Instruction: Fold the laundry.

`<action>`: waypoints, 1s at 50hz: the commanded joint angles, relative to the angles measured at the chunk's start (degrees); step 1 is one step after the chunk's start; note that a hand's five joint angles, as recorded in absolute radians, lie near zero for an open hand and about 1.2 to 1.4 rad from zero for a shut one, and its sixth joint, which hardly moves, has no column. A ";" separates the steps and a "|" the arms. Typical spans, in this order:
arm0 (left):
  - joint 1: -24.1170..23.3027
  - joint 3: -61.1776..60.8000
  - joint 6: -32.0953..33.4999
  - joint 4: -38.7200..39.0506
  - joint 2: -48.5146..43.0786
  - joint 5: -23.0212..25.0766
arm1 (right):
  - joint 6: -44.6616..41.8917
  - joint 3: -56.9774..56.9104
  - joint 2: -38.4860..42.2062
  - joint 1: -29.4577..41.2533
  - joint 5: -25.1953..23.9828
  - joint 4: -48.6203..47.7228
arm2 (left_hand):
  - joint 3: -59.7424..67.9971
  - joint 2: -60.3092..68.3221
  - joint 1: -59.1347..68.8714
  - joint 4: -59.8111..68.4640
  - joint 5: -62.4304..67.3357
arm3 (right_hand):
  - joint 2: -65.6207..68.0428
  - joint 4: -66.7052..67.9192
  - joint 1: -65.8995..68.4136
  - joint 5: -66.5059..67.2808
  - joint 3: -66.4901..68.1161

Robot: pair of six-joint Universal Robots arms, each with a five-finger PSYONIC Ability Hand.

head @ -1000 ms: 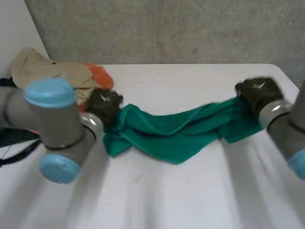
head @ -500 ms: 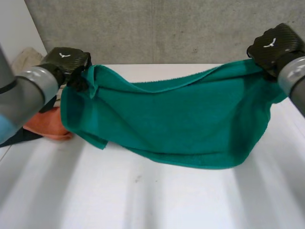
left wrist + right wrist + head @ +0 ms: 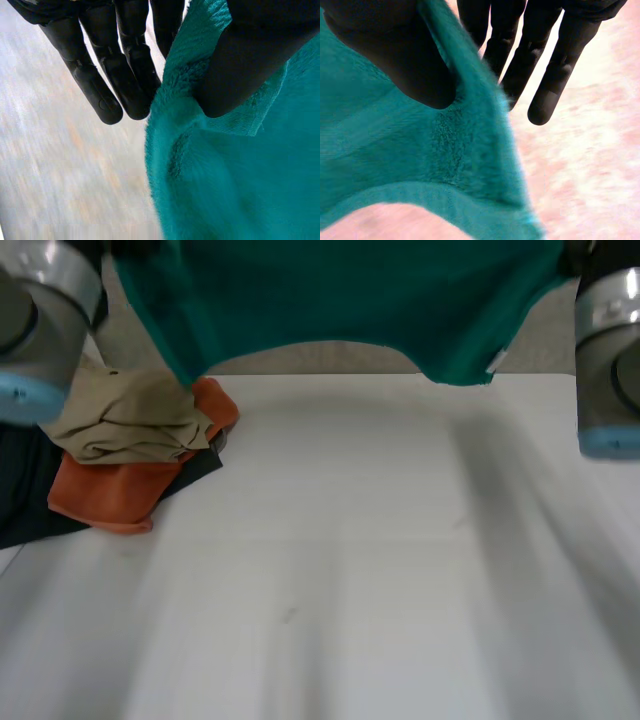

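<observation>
Between left hand's (image 3: 240, 65) fingers (image 3: 130, 75), green towel (image 3: 225, 190) pinched.

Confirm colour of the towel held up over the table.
Plain teal green, no pattern. The towel shows best in the head view.

Green towel (image 3: 330, 290): plain teal-green all over, no print, fuzzy pile, same-colour hem. Left robot hand (image 3: 120, 75) and right robot hand (image 3: 555, 75): plain black. Arms (image 3: 608, 350): grey with light-blue caps. Surface (image 3: 350, 570): plain white. Pile at the surface's left edge: beige cloth (image 3: 130, 420) on top, orange cloth (image 3: 110, 495) under it, black cloth (image 3: 22, 502) lowest, all unpatterned. Wall (image 3: 330, 360): mottled grey.
</observation>
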 commanded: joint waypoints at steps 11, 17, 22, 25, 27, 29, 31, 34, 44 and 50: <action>3.48 -40.35 12.01 1.46 0.91 12.37 | -1.20 24.82 6.00 0.69 -9.92 14.95 | -2.05 -2.41 1.13 -2.62 0.87 | 1.66 0.25 4.12 0.35 0.85; 4.45 -40.17 17.20 -1.70 1.34 9.74 | 1.34 24.20 6.89 0.51 -7.28 16.28 | -38.06 -38.42 -34.88 -38.63 -35.15 | -33.72 -35.13 -31.26 -35.04 -34.53; 4.19 -41.05 20.01 -4.07 4.41 8.60 | 6.26 25.34 4.35 0.60 -4.83 17.24 | -48.17 -48.53 -44.99 -48.74 -45.26 | -39.64 -41.05 -37.17 -40.95 -40.44; 3.66 -42.37 20.72 -4.61 5.91 8.24 | 8.38 26.31 2.41 0.42 -4.12 18.64 | -49.68 -50.04 -46.50 -50.25 -46.77 | -39.81 -41.22 -37.35 -41.13 -40.62; 2.61 -44.12 21.16 -4.61 7.40 8.07 | 10.31 26.75 0.74 0.34 -3.76 20.66 | -51.87 -52.23 -48.69 -52.44 -48.96 | -39.98 -41.39 -37.52 -41.29 -40.79; 1.64 -45.35 21.25 -4.52 8.37 7.80 | 11.71 26.84 -0.05 0.25 -3.50 22.42 | -52.21 -52.57 -49.03 -52.78 -49.30 | -39.98 -41.39 -37.52 -41.29 -40.79; -0.46 -46.85 21.25 -4.43 9.16 7.02 | 13.74 26.75 -0.93 0.07 -2.97 25.23 | -52.38 -52.74 -49.20 -52.95 -49.47 | -39.98 -41.39 -37.52 -41.29 -40.79; -3.80 -47.99 21.07 -4.26 9.08 5.00 | 16.72 26.57 -1.55 -0.46 -2.36 28.57 | -52.55 -52.91 -49.37 -53.12 -49.64 | -39.65 -41.06 -37.19 -40.96 -40.45; -9.52 -42.56 20.46 -2.41 1.36 -1.77 | 17.97 26.75 -0.24 -1.07 -3.23 29.91 | -52.38 -52.74 -49.20 -52.95 -49.47 | 13.03 11.62 15.49 11.72 12.22; -11.63 -37.28 20.63 -2.41 -3.39 -3.88 | 16.38 26.92 0.56 -1.07 -3.94 29.28 | -52.38 -52.74 -49.20 -52.95 -49.47 | 13.03 11.62 15.49 11.72 12.22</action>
